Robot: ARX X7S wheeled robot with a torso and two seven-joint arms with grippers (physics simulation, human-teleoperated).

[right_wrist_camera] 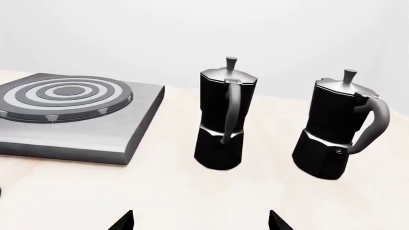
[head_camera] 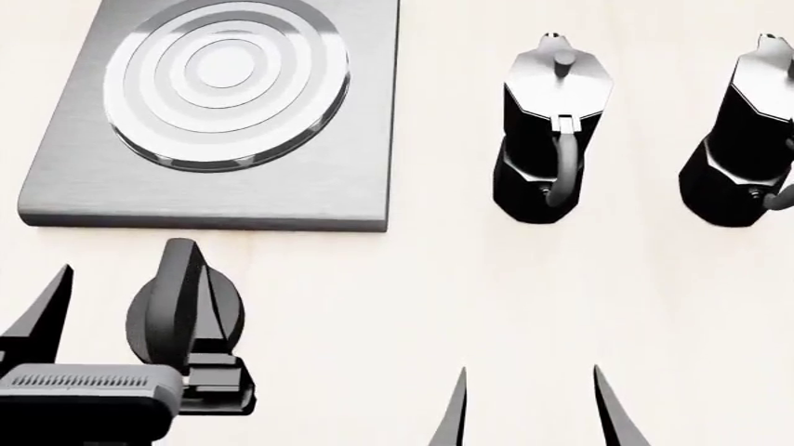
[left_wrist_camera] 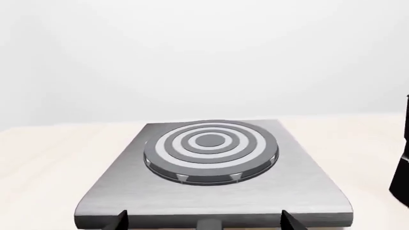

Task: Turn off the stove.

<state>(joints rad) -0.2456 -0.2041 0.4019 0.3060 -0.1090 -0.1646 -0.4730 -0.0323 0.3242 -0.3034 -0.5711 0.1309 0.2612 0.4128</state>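
The stove is a flat grey metal slab (head_camera: 74, 200) with a ringed round burner (head_camera: 226, 84), at the head view's upper left. Its round black ridged knob (head_camera: 174, 311) lies on the table just in front of the slab. My left gripper (head_camera: 137, 297) is open, with one finger on each side of the knob, not closed on it. In the left wrist view the slab (left_wrist_camera: 300, 177) fills the middle, and the left gripper (left_wrist_camera: 204, 220) has its tips wide apart at the slab's near edge. My right gripper (head_camera: 534, 409) is open and empty over bare table; the right wrist view (right_wrist_camera: 199, 221) shows the same.
Two black-and-silver moka pots (head_camera: 552, 130) (head_camera: 745, 130) stand upright to the right of the stove, handles toward me. Both also show in the right wrist view (right_wrist_camera: 223, 120) (right_wrist_camera: 335, 129). The table (head_camera: 410, 297) is pale wood.
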